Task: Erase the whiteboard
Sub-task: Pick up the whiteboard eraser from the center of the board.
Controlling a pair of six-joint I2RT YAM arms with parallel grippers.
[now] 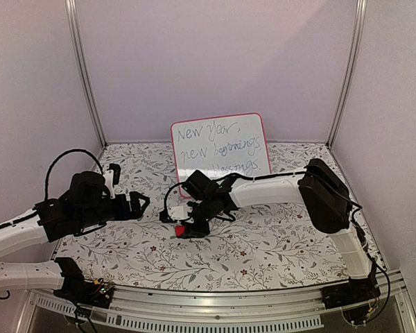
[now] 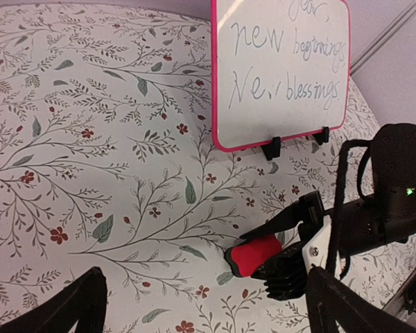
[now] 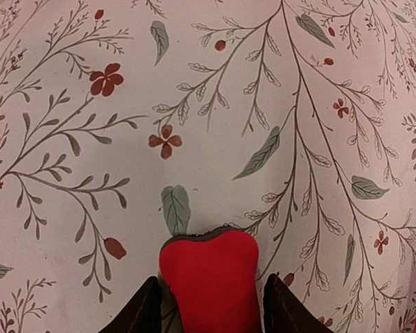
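Near the whiteboard (image 1: 220,144), the right hand (image 2: 263,255) straddles the red eraser (image 3: 209,277)

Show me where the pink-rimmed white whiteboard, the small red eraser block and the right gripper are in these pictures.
pink-rimmed white whiteboard (image 2: 277,69): left wrist view, its written white face.
small red eraser block (image 3: 208,253): right wrist view, its red top.
right gripper (image 3: 211,279): right wrist view, midway between its fingertips.

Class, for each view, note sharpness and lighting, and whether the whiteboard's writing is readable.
Top external: even light, whiteboard writing small and faint. Left wrist: writing crisp, readable, no glare. Right wrist: red eraser sharp, no writing in frame.
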